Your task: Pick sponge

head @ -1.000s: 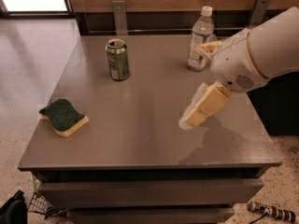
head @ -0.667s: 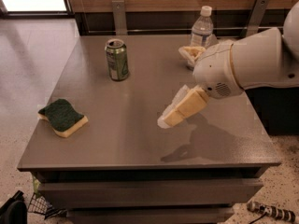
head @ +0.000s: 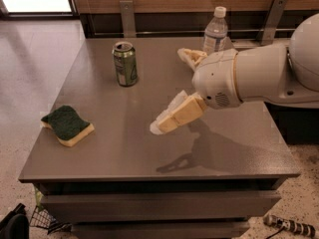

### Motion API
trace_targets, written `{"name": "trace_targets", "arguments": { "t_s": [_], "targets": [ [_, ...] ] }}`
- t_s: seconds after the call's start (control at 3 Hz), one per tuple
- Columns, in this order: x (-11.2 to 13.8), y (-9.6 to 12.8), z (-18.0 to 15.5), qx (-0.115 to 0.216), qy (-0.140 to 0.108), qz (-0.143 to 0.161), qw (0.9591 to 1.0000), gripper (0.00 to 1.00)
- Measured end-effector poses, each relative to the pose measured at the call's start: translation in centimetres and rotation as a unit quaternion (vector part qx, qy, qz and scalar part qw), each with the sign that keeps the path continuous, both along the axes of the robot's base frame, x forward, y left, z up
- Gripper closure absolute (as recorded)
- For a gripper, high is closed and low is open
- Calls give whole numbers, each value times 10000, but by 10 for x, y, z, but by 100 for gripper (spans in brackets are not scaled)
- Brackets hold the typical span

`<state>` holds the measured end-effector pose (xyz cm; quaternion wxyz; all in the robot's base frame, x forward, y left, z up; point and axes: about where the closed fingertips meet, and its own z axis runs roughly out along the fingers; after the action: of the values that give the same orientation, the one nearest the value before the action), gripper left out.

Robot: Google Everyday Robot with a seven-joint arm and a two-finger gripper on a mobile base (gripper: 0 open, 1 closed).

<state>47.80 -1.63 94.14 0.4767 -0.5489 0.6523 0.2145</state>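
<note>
The sponge (head: 67, 125), dark green on top with a pale yellow base, lies flat near the table's left front edge. My gripper (head: 168, 89) hangs above the middle of the table, well to the right of the sponge and apart from it. It is open and empty. One yellowish padded finger (head: 177, 116) points down toward the left. The other finger (head: 191, 57) shows behind the white wrist.
A green soda can (head: 124, 63) stands upright at the back left of the grey table (head: 124, 158). A clear water bottle (head: 215, 34) stands at the back behind my arm. Metal brackets and a wooden wall run along the far edge.
My gripper and arm have moved left across the table, toward the sponge side. The sponge, can and bottle have not moved.
</note>
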Motion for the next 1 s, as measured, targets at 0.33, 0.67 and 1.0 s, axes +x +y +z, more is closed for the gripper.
{"name": "trace_targets", "arguments": {
  "t_s": [0.33, 0.67, 1.0],
  "targets": [
    [2, 23, -10, 182, 41, 75, 9998, 0],
    [7, 81, -39, 511, 124, 398, 9978, 0],
    [11, 115, -57, 633, 86, 554, 9964, 0]
  ]
}}
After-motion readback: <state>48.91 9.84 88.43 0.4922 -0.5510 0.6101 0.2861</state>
